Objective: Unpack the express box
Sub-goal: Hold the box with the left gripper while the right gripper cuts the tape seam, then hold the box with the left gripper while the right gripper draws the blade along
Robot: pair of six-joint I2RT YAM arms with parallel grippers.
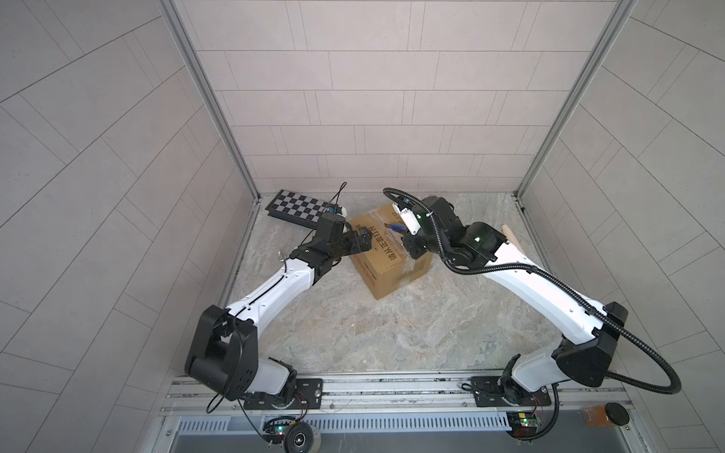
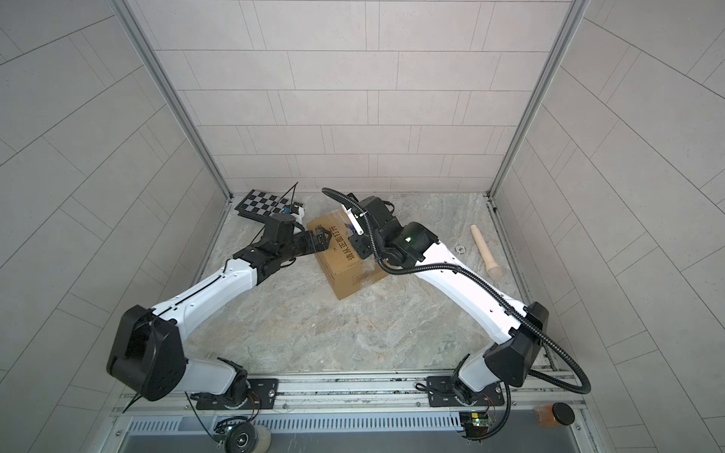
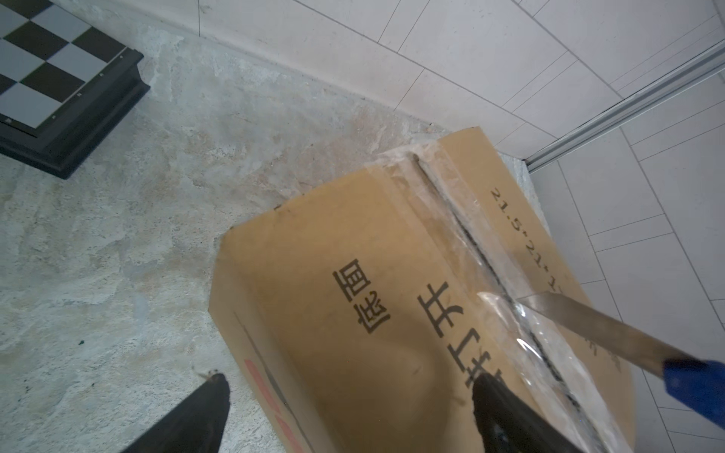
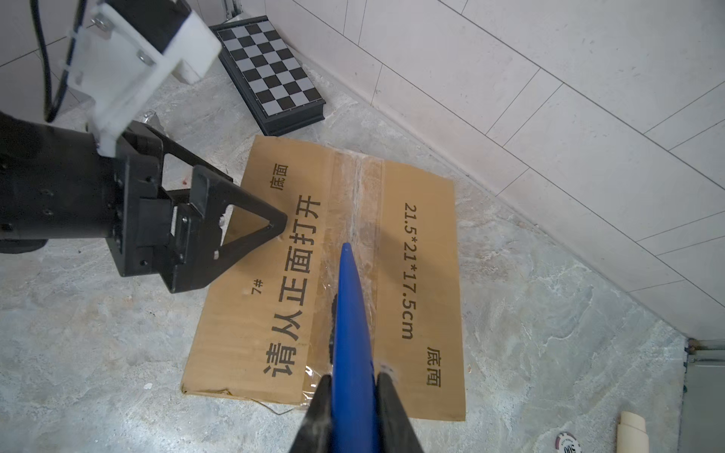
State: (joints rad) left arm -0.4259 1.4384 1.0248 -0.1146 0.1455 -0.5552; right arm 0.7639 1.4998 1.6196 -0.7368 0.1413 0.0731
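Express box [image 1: 386, 259] is set on the bench [image 1: 353, 333], just beside the chequered board [image 1: 298, 208]; whether the two touch cannot be told. The nearest box corner is pointed at the board's end. The printed face is turned up and the flaps are closed. The centre seam [image 3: 455, 219] is covered by clear tape, and a dark line is seen along it in the left wrist view.

Left pincer [image 3: 349, 386] is held wide apart on the board side of the box. One finger [image 4: 277, 221] is pressed on the top face by the print, the other is hung off the box edge over the bench. Nothing is gripped.

Right pincer [image 4: 355, 380] is clamped on the blue handle of a knife [image 3: 580, 317], on the box side away from the board. The blade is angled down and its tip is laid on the taped seam.

A pale wooden rod [image 2: 486, 253] is seen lying on the bench, well apart from the board, past the box.
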